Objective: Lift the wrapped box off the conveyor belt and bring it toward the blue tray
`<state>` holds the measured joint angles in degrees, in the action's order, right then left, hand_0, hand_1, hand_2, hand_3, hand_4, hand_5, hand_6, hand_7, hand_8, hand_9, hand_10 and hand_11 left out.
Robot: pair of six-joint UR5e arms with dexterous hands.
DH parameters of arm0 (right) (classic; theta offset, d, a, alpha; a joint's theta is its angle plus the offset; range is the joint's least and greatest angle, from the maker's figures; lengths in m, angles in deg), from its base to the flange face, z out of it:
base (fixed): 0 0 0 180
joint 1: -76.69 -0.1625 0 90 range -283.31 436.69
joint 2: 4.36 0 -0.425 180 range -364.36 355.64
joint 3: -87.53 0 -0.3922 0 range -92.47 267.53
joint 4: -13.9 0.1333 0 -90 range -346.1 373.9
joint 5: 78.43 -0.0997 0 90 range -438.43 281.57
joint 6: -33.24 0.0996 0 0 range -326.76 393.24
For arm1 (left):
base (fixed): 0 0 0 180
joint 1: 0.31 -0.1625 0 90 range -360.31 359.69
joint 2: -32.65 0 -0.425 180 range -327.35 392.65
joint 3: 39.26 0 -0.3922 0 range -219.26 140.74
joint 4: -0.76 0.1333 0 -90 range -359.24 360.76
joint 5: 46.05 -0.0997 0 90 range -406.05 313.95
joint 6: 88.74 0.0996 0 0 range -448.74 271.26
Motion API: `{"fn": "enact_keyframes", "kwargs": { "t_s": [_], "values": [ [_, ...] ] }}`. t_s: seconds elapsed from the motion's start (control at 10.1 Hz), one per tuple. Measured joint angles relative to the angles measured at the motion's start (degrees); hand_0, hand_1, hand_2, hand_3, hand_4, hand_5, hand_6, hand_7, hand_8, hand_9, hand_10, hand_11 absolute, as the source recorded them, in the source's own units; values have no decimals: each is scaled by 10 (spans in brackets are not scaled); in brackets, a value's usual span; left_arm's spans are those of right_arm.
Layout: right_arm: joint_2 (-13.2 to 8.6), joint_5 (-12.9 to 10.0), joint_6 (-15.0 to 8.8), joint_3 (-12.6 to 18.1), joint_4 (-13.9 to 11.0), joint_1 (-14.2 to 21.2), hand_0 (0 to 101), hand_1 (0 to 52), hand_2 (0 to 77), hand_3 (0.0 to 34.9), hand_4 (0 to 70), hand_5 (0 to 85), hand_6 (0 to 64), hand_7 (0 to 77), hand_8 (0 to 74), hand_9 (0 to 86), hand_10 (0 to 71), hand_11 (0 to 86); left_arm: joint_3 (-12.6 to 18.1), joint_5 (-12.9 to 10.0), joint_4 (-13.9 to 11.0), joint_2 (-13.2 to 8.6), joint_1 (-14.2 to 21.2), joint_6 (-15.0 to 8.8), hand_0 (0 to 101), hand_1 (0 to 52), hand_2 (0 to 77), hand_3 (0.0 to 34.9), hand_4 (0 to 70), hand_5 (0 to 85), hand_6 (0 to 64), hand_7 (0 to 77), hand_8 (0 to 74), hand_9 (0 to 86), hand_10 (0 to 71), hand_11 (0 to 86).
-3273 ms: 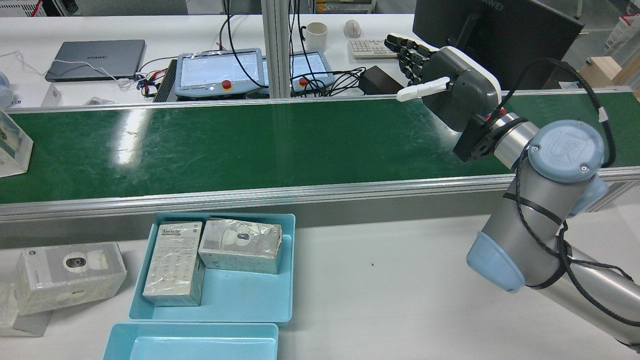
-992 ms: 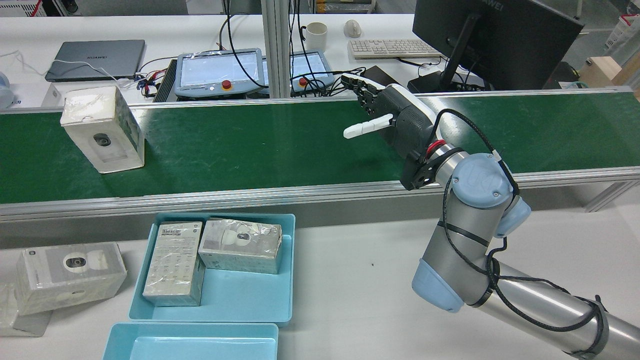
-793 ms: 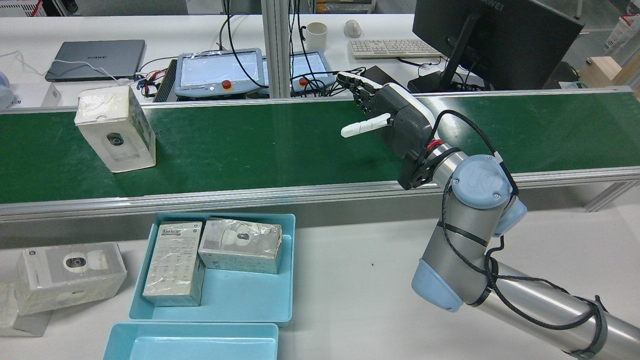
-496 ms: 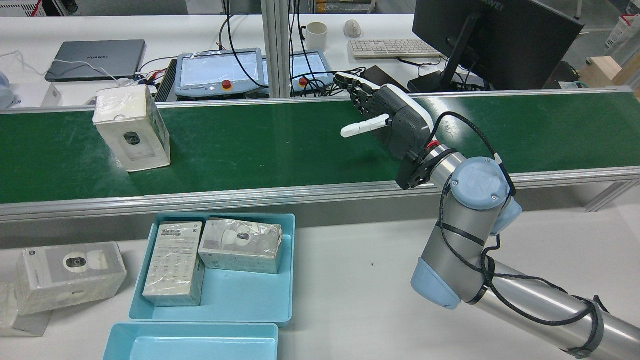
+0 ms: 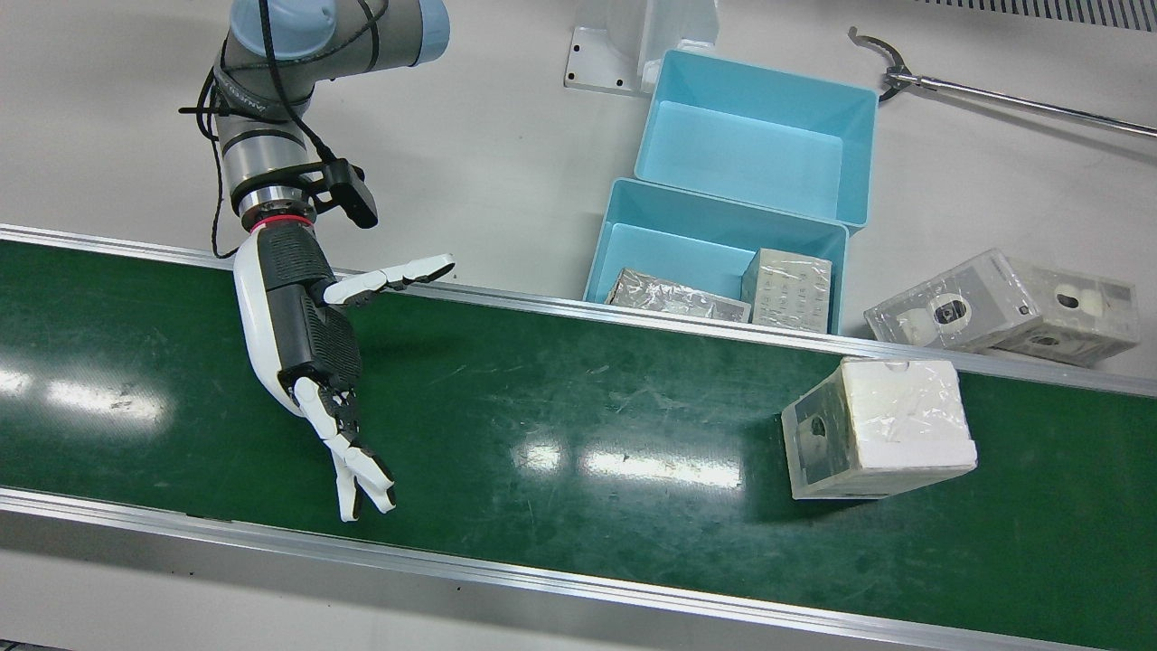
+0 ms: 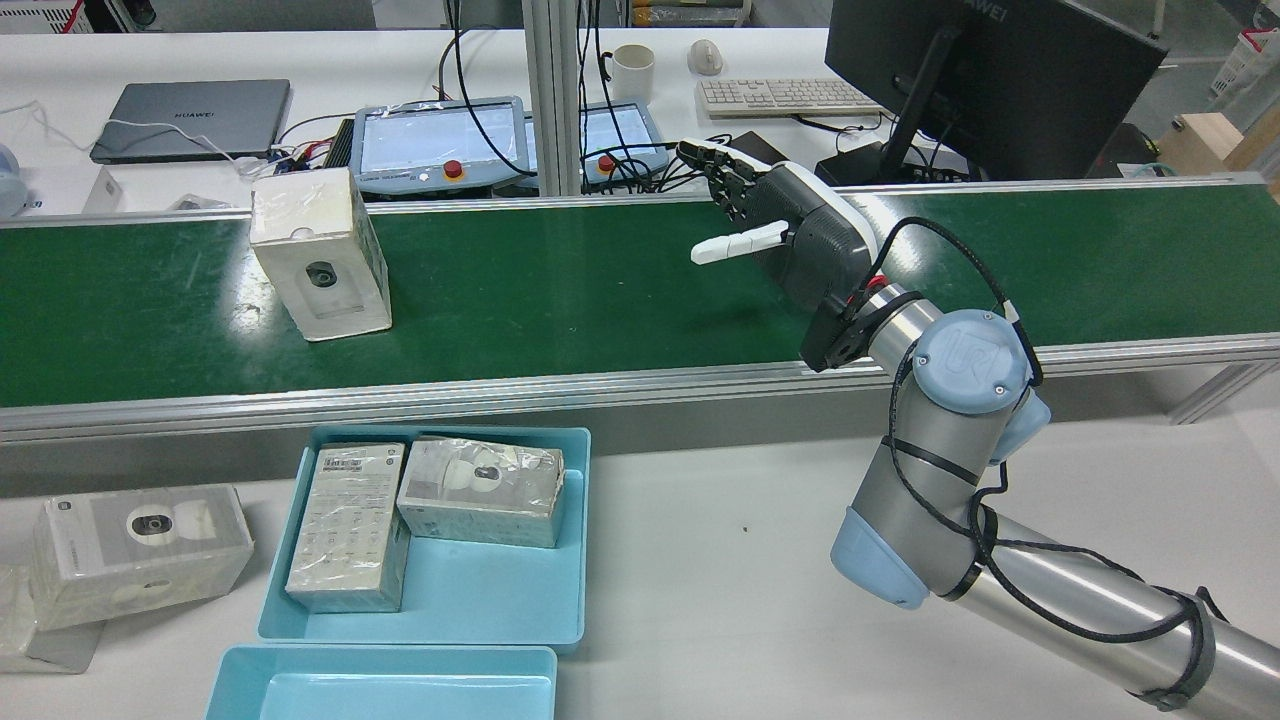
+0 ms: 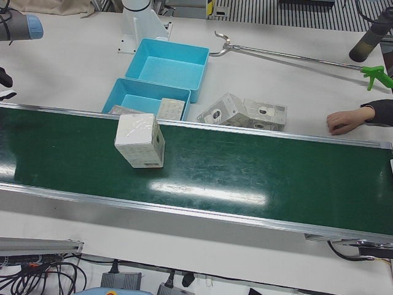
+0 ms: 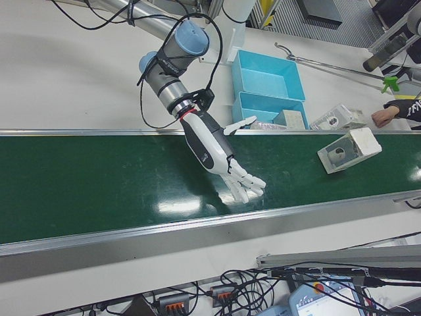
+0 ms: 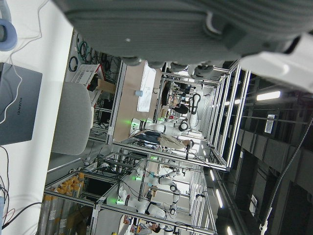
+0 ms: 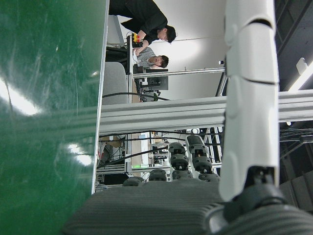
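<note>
Wrapped box (image 6: 320, 255) upright; right hand (image 6: 790, 235) fingers (image 5: 362, 466) spread.

Robotics lab: conveyor belt (image 6: 600, 290), teach pendants (image 6: 440, 145).

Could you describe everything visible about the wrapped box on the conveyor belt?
The wrapped box is a whitish carton in shiny clear film, with a dark round camera picture on one side face. It stands upright, turned slightly askew, alone on the green conveyor belt. Nothing else touches it; the open right hand waits well apart.
</note>
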<state>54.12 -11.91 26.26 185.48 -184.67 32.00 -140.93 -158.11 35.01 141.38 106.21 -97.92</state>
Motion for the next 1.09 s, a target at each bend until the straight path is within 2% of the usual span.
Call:
{"fn": "enact_keyframes", "kwargs": {
  "t_s": [0.4, 0.5, 0.79, 0.89, 1.09],
  "values": [
    [0, 1, -4, 3, -6, -16, 488, 164, 82, 0, 104, 136, 22, 38, 0, 16, 0, 5, 0, 0, 0, 0, 0, 0, 0, 0, 11, 0, 0, 11, 5, 5, 5, 0, 5, 5],
    [-1, 1, -5, 4, -6, -17, 488, 164, 82, 0, 65, 120, 11, 38, 0, 16, 0, 5, 0, 0, 0, 0, 0, 0, 0, 0, 11, 0, 0, 11, 5, 5, 5, 0, 5, 5],
    [1, 2, -6, 3, -7, -15, 489, 164, 76, 0, 54, 120, 11, 22, 0, 16, 0, 5, 0, 0, 0, 0, 0, 0, 0, 0, 5, 0, 0, 11, 5, 5, 5, 0, 5, 5],
    [1, 2, -6, 3, -7, -13, 488, 164, 76, 0, 82, 120, 11, 22, 0, 16, 0, 5, 0, 0, 0, 0, 0, 0, 0, 0, 5, 0, 0, 11, 5, 5, 5, 0, 5, 5],
    [0, 2, -6, 2, -7, -4, 490, 164, 65, 0, 87, 136, 11, 27, 0, 16, 0, 5, 0, 0, 0, 0, 0, 0, 0, 0, 11, 0, 0, 11, 0, 5, 5, 5, 5, 5]
  ]
}}
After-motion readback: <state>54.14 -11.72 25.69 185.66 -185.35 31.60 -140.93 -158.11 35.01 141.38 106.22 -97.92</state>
